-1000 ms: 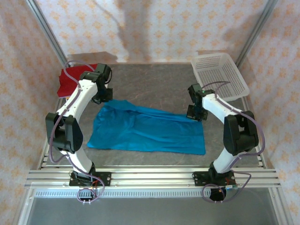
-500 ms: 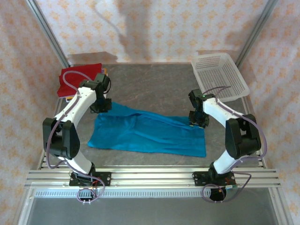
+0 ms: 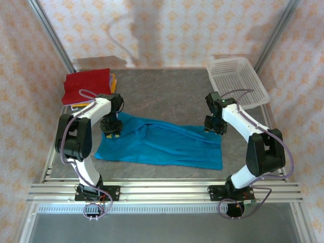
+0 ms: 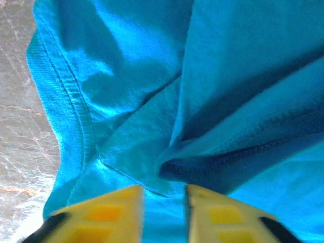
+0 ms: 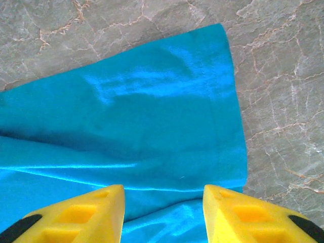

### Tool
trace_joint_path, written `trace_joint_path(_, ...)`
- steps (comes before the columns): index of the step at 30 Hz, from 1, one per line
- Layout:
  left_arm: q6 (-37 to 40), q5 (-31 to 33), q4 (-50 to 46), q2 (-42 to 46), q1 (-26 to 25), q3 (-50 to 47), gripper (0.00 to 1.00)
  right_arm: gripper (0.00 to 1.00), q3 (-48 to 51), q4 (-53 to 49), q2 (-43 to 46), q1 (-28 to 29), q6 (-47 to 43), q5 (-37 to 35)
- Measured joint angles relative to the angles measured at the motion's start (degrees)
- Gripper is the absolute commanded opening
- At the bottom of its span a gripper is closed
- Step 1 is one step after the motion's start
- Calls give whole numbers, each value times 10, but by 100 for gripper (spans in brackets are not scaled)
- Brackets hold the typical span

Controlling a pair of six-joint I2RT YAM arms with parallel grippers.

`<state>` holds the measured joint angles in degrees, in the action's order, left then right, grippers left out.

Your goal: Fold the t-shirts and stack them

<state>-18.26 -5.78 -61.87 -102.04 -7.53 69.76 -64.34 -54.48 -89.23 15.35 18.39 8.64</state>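
A teal-blue t-shirt (image 3: pixel 162 144) lies in a long folded band across the middle of the table. My left gripper (image 3: pixel 112 129) hovers low over its far left corner, the jaws a little apart and open, with creased cloth (image 4: pixel 228 76) and a hem beneath the yellow fingers (image 4: pixel 101 215). Over the shirt's far right corner my right gripper (image 3: pixel 213 126) stands open wide, flat cloth (image 5: pixel 152 111) showing between its fingers (image 5: pixel 76 217). A folded red t-shirt (image 3: pixel 86 86) rests at the back left with an orange one (image 3: pixel 112 79) peeking out under its right edge.
A white perforated basket (image 3: pixel 237 81) stands tilted at the back right corner. Grey marbled table top (image 3: pixel 162 91) runs behind the teal shirt and to the right of its edge (image 5: pixel 283 76). Patterned walls close in the back and sides.
Both grippers were shut on the teal shirt's far edge and have opened, letting it go. The left gripper came toward the near side, laying the left corner down.
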Motion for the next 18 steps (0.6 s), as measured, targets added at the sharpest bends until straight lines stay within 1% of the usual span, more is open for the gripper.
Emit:
trace_joint_path(2,-4,1,-2,7,-4,5,46,45,0,0,0,0,0,4)
trace_joint_path(3,-5,1,-2,14,-7,8,47,45,0,0,0,0,0,4)
trace_joint_path(6,-8,-8,4,47,-22,23,48,45,-2,0,0,0,0,8)
trace_joint_path(10,-10,-41,43,71,-33,55,48,45,-8,0,0,0,0,17)
trace_joint_path(13,-14,-63,77,48,-33,78,48,45,-18,0,-5,0,0,21)
trace_joint_path(18,-16,-85,123,-34,-34,119,47,45,-26,0,-11,0,0,23)
